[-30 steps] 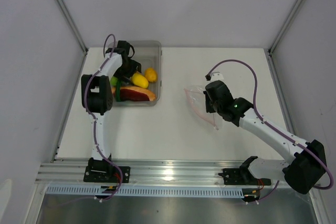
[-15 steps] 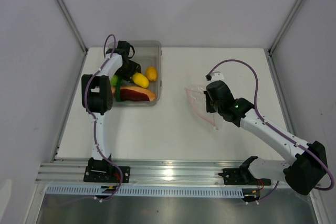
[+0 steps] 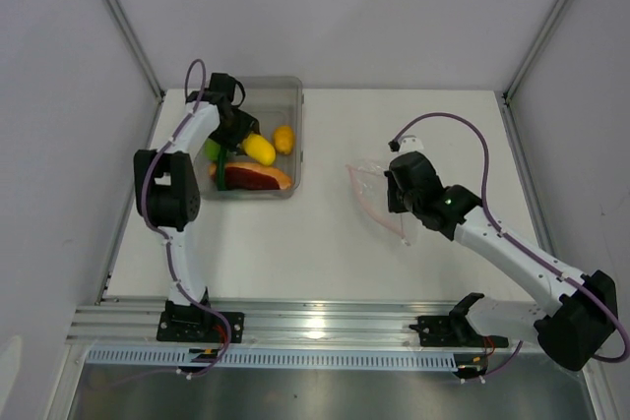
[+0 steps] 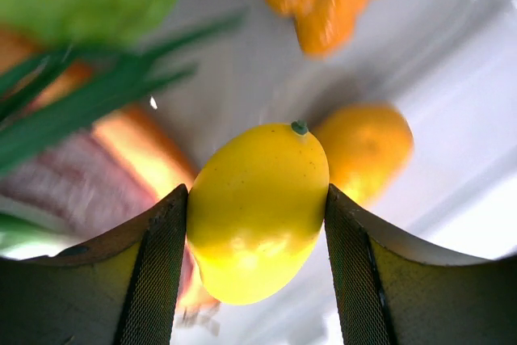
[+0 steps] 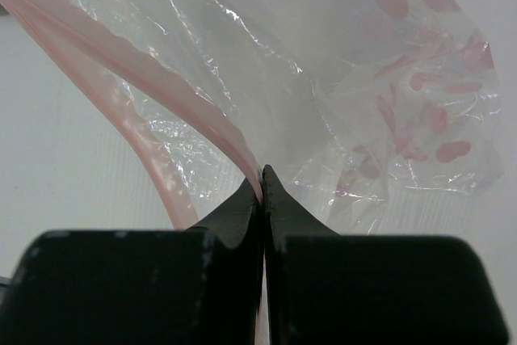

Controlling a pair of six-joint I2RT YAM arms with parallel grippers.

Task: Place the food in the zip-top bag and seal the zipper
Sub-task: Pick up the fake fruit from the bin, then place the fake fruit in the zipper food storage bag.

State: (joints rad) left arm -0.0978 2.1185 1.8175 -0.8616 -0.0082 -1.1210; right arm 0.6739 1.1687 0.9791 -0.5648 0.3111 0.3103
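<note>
Your left gripper (image 4: pixel 257 199) has its mesh-textured jaws pressed against both sides of the smooth, glossy yellow toy lemon (image 4: pixel 257 228). It's down in the rigid clear grey bin (image 3: pixel 297 135) at 10 o'clock on the white table (image 3: pixel 325 243), which looks like a grab for the lift-out. Your right gripper (image 5: pixel 262 179) is pinched tight on the thin pink-red zipper strip (image 5: pixel 137 66) of the crinkly transparent zip-top bag (image 5: pixel 323 78), over at 3 o'clock. I'd guess that's to hold the floppy mouth open.
</note>
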